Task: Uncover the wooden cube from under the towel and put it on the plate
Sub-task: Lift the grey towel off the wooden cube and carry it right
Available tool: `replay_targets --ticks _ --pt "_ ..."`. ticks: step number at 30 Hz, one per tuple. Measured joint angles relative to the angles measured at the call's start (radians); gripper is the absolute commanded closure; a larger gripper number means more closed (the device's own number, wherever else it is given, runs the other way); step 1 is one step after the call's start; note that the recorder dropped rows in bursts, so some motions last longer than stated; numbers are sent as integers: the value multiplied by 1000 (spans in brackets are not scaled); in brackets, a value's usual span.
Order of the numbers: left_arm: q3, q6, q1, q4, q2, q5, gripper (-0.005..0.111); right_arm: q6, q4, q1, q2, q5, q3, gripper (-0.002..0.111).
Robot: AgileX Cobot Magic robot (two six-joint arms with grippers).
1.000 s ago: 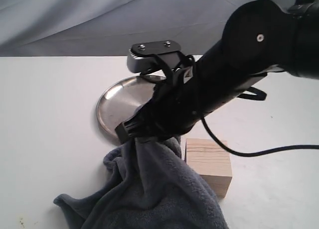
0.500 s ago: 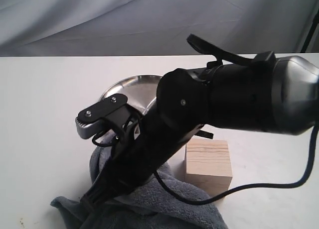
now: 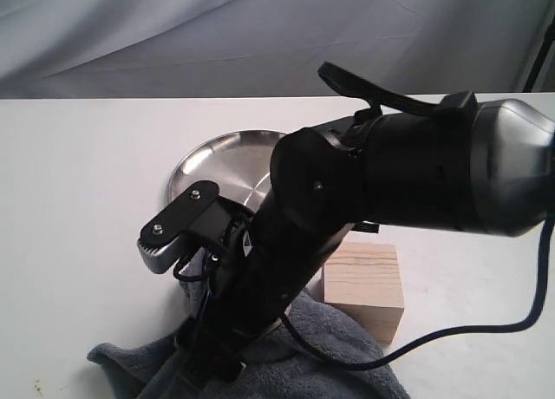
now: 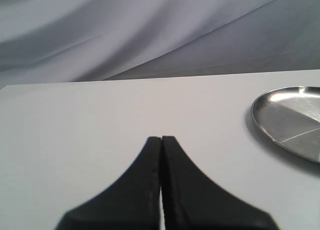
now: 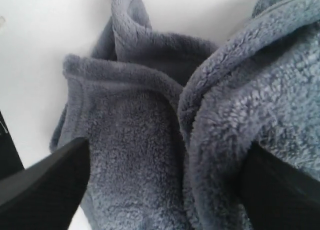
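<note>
Blue-grey towel [image 3: 334, 334] now lies heaped on the desk [image 3: 78, 199] at the near edge; a second ago it hung lifted beside the plate [image 3: 217, 160]. Right jaws, pinched on it then, stand wide, a fold of fleece loose between them. Right arm has swung low and left. Wooden cube [image 3: 364, 282] unmoved, bare, upright, just right of the towel, near the plate's rim; the arm hides the gap. Left jaws pressed together, empty, over bare desk. Open desk left of the plate, back to the grey backdrop.
</note>
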Motion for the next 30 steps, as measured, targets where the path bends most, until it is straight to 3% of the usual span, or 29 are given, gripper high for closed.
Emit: replay_targets --ticks 11,21,27,30 --pt "0 0 0 0 0 0 107 -10 -101 1 96 79 0 28" --pt "0 0 0 0 0 0 107 -14 -145 34 211 77 -15 70" --pt "0 0 0 0 0 0 107 -14 -149 59 213 75 -15 105" --pt "0 0 0 0 0 0 107 -14 -149 60 213 78 -15 108"
